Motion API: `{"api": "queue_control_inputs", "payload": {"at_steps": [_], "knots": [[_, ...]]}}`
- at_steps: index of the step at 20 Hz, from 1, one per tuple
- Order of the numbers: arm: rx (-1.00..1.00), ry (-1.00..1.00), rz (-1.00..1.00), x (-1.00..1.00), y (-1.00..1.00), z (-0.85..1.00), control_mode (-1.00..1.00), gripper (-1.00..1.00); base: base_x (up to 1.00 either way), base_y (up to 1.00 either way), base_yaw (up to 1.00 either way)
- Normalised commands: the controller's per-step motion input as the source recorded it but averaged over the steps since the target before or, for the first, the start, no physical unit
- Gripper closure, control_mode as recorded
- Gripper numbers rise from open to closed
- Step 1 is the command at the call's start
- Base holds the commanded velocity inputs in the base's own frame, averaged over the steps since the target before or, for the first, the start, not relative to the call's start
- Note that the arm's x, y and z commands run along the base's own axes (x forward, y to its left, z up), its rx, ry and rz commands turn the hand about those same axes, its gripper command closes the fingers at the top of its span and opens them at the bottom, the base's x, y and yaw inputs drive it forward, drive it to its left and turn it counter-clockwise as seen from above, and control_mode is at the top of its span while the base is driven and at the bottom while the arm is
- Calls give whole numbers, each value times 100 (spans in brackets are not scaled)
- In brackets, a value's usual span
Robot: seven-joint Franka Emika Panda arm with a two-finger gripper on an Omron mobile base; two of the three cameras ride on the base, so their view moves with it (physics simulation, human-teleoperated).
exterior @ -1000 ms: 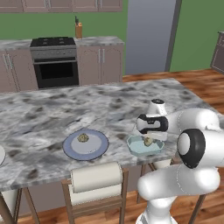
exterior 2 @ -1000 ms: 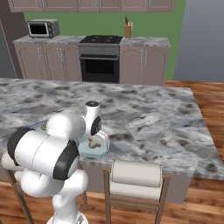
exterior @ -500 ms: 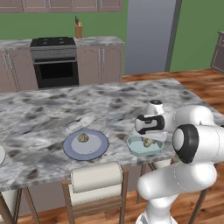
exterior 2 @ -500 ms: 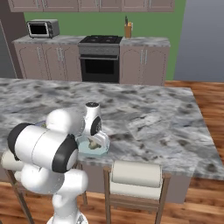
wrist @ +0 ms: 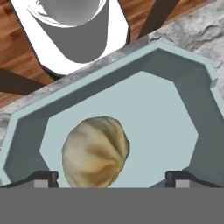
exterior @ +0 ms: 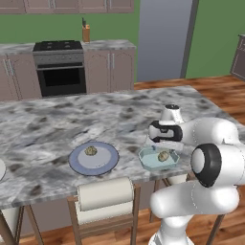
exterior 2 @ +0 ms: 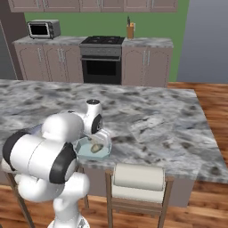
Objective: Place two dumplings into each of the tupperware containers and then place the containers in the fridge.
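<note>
A white robot arm reaches over a grey marbled kitchen island point(exterior: 57, 129), its gripper point(wrist: 111, 177) poised just above a pale blue-green tupperware container point(exterior: 158, 158) at the island's near edge. In the hand view the two dark fingertips point(wrist: 43, 177) stand wide apart, one at each side of the tub's floor, with nothing clamped between them; one dumpling point(wrist: 95, 151) lies loose on the floor of the container, directly under the open jaws.

Counting left to right in the left base view: the rim of one white plate point(exterior: 2, 170) shows at the far left edge of the island, well away from the gripper. Next comes one blue-grey plate point(exterior: 94, 158), to the left of the gripper, carrying a second dumpling point(exterior: 91, 151). Then comes the one tub below the gripper, with its single dumpling. That makes two dumplings visible, one on the plate and one in the tub, and one container visible on the counter.

One stool back point(exterior: 105, 194) with a pale cushion stands below the island's edge, nearer the camera than the gripper. Beyond the island, against the green wall, stand one dark oven point(exterior: 61, 76) under a cooktop and one knife block point(exterior: 86, 33) on the counter. A tall grey fridge point(exterior: 162, 38) stands at the far right, well beyond the gripper.
</note>
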Motion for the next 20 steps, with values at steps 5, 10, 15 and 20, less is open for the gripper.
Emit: {"api": "queue_control_inputs", "payload": {"at_steps": [5, 10, 15, 20], "knots": [[0, -3, 3, -25, -1, 72, -100, -100, 0, 0, 0], [0, -4, 5, -35, 10, 53, -100, -100, 0, 0, 0], [-4, -2, 28, -27, 46, 7, -100, -100, 0, 0, 0], [-8, 4, 37, -2, 57, 0, -100, -100, 0, 0, 0]]}}
